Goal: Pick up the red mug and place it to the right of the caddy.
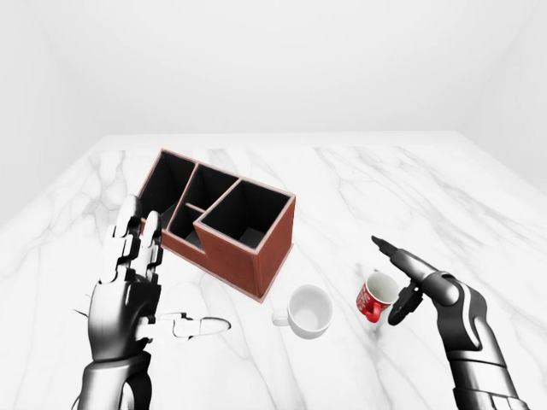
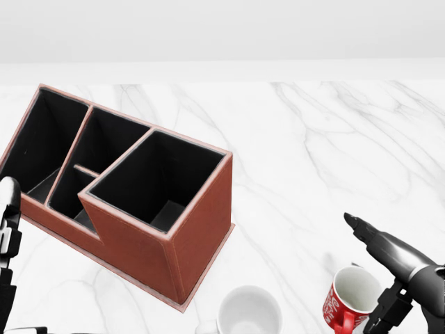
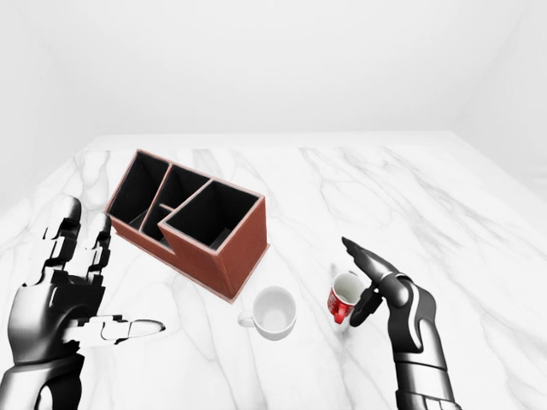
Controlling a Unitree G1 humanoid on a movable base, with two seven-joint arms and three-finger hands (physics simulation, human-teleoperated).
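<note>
The red mug (image 1: 373, 299) stands on the white marble table (image 1: 385, 188), at the lower right of the left-eye view, tilted slightly. It sits right of the red-brown caddy (image 1: 220, 220), which has black compartments. My right hand (image 1: 395, 284) is open right beside the mug. Its long fingers (image 1: 402, 259) reach behind the mug and its thumb (image 1: 403, 303) hangs by the mug's right side; the fingers are not closed round it. My left hand (image 1: 162, 282) is open and empty, fingers upright, just left of the caddy. The mug also shows in the head view (image 2: 348, 298).
A white mug (image 1: 309, 311) stands between the caddy's lower right corner and the red mug. The marble table stretches wide to the right of and above the red mug. Plain white walls stand behind it.
</note>
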